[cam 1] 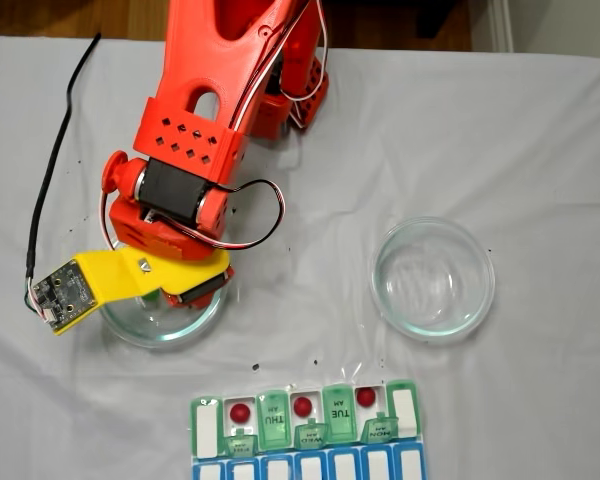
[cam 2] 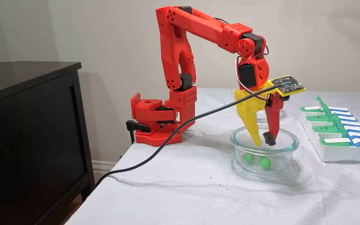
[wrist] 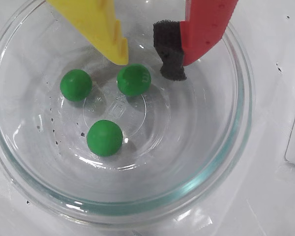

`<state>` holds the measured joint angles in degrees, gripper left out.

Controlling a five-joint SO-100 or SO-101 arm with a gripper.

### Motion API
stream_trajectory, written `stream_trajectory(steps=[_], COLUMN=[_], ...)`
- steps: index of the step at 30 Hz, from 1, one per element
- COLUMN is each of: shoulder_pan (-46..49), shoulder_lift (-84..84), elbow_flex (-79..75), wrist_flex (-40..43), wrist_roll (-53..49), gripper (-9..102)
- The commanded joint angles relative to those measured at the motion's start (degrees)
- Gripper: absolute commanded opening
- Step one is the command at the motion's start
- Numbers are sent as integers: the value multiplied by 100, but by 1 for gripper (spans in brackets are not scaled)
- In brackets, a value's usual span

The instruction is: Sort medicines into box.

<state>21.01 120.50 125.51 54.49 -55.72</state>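
Three green medicines (wrist: pixel 76 84) (wrist: pixel 133 79) (wrist: pixel 104 138) lie in a round glass dish (wrist: pixel 236 147). My gripper (wrist: pixel 148 68) hangs slightly open inside the dish rim, just above them. Its yellow finger (wrist: pixel 108 34) and its red finger with a black foam pad (wrist: pixel 169 49) straddle the right-hand ball from above without touching it. From the side, the gripper (cam 2: pixel 264 143) sits above two green balls (cam 2: pixel 249 157) (cam 2: pixel 265 163). The box (cam 1: pixel 206 432) lies near the table's front edge with lids up. Three red medicines (cam 1: pixel 241 411) (cam 1: pixel 302 406) (cam 1: pixel 366 397) sit in separate cells.
A second glass dish (cam 1: pixel 485 290) stands to the right, nothing in it. A black cable (cam 2: pixel 167 143) runs from the wrist camera across the cloth and off the table's edge. A dark cabinet (cam 2: pixel 27 125) stands beside the table. Small black specks dot the white cloth.
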Motion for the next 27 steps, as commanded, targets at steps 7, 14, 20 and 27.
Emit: stream_trajectory(steps=[7,14,20,27], shoulder_pan=[-18,-18,-44,0], shoulder_lift=[-316,-606,-633,-519], elbow_flex=[-237,-519,-457,-483], wrist_flex=[-229,-88,-220,-220], wrist_roll=[18,44,0,-123], gripper=[13,13,13,14])
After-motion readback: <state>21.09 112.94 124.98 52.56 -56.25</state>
